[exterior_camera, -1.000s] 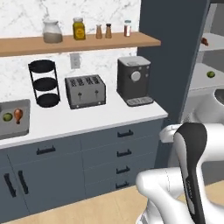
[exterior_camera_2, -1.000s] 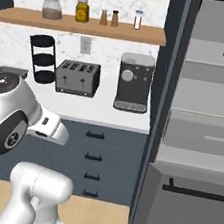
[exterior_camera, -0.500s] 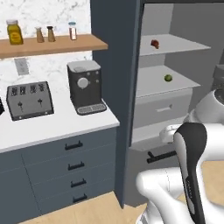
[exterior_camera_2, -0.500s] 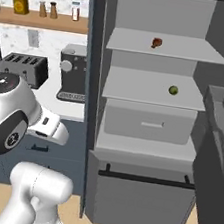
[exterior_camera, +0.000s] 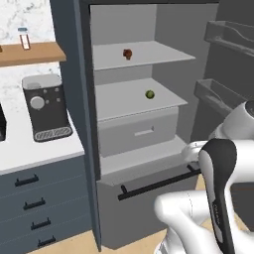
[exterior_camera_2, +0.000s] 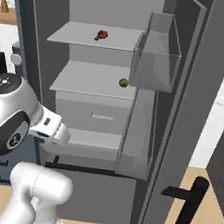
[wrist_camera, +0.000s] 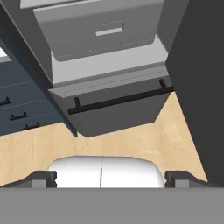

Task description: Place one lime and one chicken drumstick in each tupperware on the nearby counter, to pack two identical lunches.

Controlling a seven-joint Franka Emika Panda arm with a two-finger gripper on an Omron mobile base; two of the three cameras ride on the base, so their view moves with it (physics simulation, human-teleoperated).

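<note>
An open fridge stands ahead. A chicken drumstick, small and orange-brown, lies on its top shelf. A green lime rests on the shelf below. My gripper hangs low in front of the fridge's bottom section, open, with nothing between its dark fingertips. It points down toward the wooden floor and sits well below both foods. The white counter shows at the left of the left base view. The tupperware is out of view.
A black coffee machine stands on the counter under a wooden shelf. The open fridge door with clear bins stands at the right. A grey drawer and a lower compartment with a black bar handle lie beneath the shelves.
The base has driven to the right, so the views have swung from the counter with toaster and rack to the open fridge. The gripper stays open.
</note>
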